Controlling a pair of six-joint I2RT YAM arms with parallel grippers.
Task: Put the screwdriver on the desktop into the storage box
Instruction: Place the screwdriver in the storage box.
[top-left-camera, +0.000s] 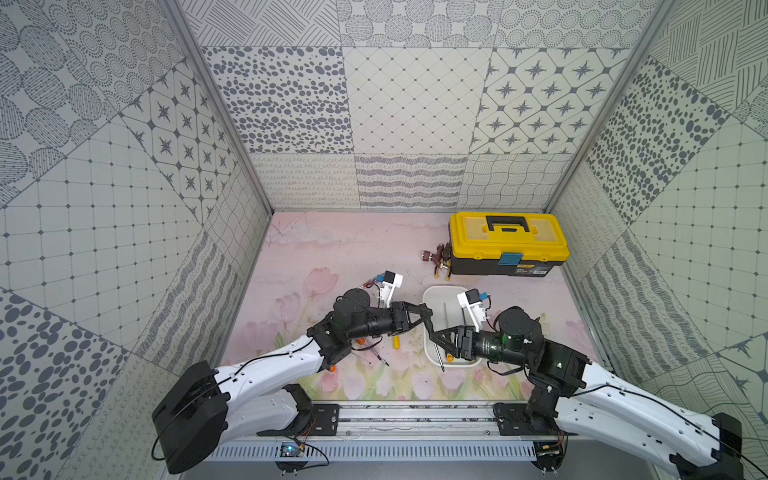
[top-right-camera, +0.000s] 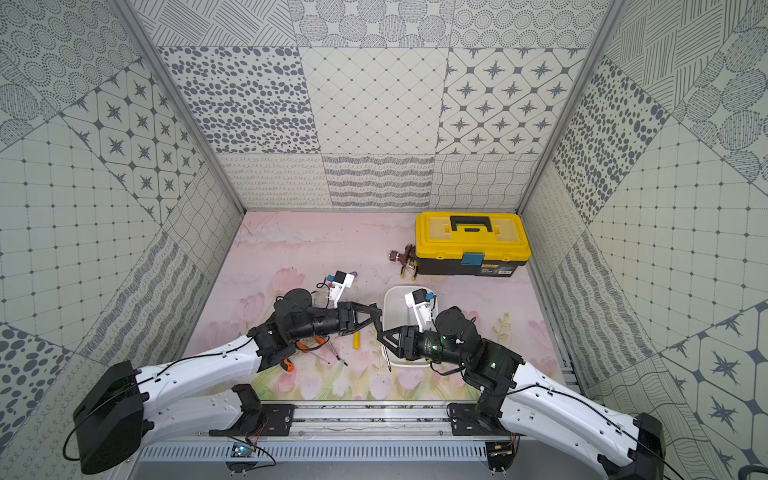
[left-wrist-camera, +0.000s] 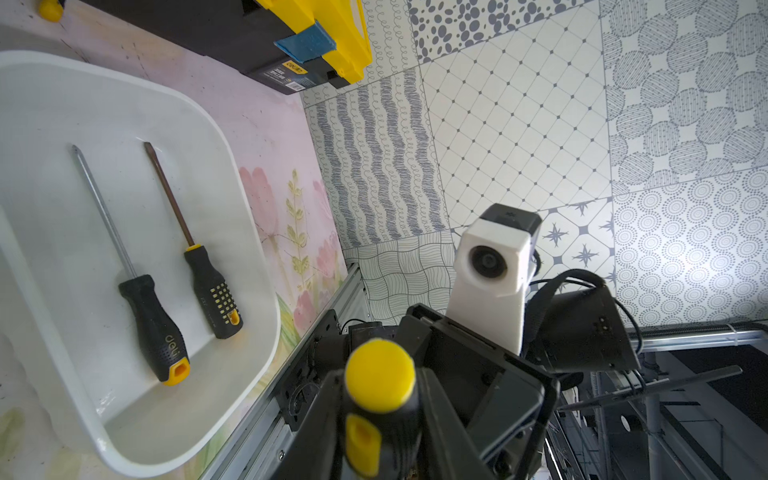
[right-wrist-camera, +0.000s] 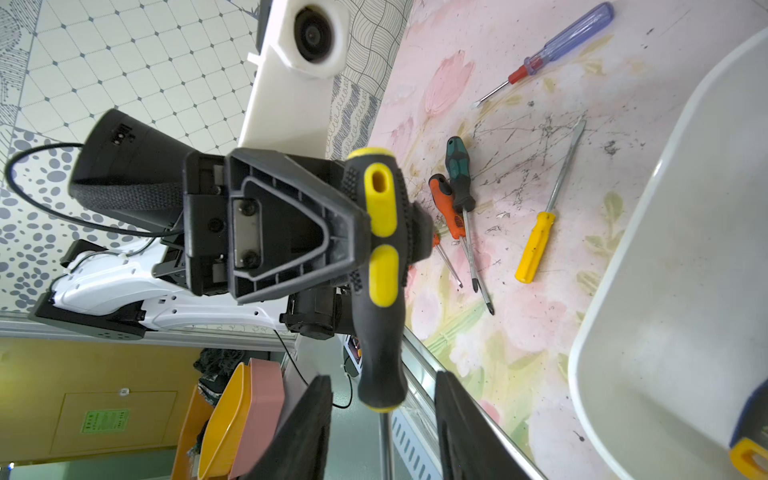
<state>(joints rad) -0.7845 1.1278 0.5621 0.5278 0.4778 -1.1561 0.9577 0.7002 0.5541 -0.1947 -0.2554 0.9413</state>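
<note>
Here left pincer (top-left-camera: 429, 319), gripping screwdriver (right-wrist-camera: 380, 332), faces right pincer (top-left-camera: 434, 338).

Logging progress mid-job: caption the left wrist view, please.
Left gripper clamps a yellow-capped screwdriver; the storage box holds a long screwdriver and a shorter one.

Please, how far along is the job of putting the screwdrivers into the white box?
Done: a long screwdriver and a shorter one lie in the storage box. In hand: the left claw grips a black-and-yellow screwdriver, the right claw open around its handle end. Left: at least four loose screwdrivers on the desktop.
</note>
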